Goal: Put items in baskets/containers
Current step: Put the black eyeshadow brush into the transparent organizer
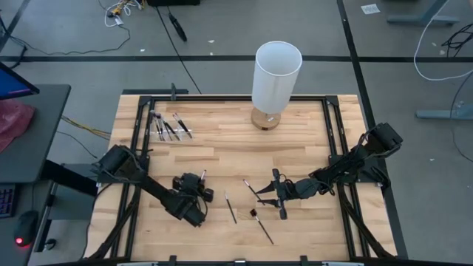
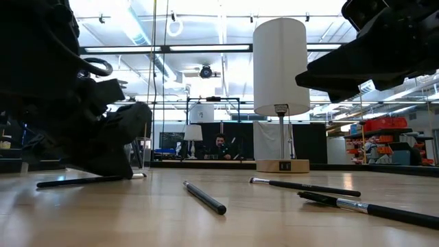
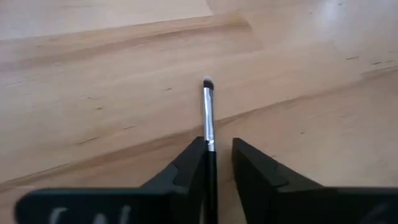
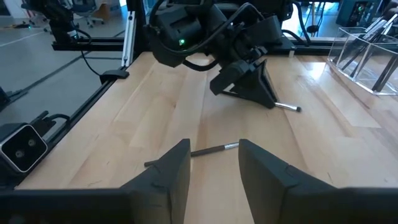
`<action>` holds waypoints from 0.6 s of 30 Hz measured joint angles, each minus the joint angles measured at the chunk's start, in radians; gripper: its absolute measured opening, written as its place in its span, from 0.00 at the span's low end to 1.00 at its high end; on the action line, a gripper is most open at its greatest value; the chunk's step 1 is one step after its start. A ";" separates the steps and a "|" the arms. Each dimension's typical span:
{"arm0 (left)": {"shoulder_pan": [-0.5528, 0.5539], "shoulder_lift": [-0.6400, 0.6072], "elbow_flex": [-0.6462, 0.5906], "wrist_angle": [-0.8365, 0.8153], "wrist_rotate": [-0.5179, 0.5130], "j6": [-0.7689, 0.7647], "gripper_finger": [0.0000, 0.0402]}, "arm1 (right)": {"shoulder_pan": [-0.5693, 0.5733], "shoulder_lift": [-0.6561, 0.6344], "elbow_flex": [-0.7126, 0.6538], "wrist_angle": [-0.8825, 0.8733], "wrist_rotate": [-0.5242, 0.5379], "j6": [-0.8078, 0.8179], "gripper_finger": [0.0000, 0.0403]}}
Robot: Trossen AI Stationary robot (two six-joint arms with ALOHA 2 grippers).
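A thin black makeup brush with a silver ferrule lies flat on the wooden table. Its handle runs back between the fingers of my left gripper, which is open and slants down over it at the table's near left. The gap is wider than the handle. My right gripper hovers open near the table's middle, with another brush lying just beyond its fingertips. The clear container stands at the far left with several brushes in it. My left gripper's fingers stand on either side of the brush's handle, coming at it slanting down and lying along it. The handle lies close beside one finger; whether they touch I cannot tell. The brush rests flat on the table.
Loose brushes lie on the near middle of the table. A tall white cylinder on a wooden base stands at the far edge. A black metal frame runs along the table's sides.
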 joint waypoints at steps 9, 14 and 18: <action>-0.002 0.038 0.003 -0.010 -0.042 -0.012 0.32 | 0.000 0.000 0.000 0.001 0.000 0.006 0.34; -0.008 0.085 0.004 -0.026 -0.088 -0.001 0.27 | 0.000 0.000 0.000 0.001 0.000 0.011 0.34; -0.033 0.105 0.002 -0.035 -0.111 -0.004 0.15 | 0.000 0.000 0.000 0.001 0.000 0.019 0.34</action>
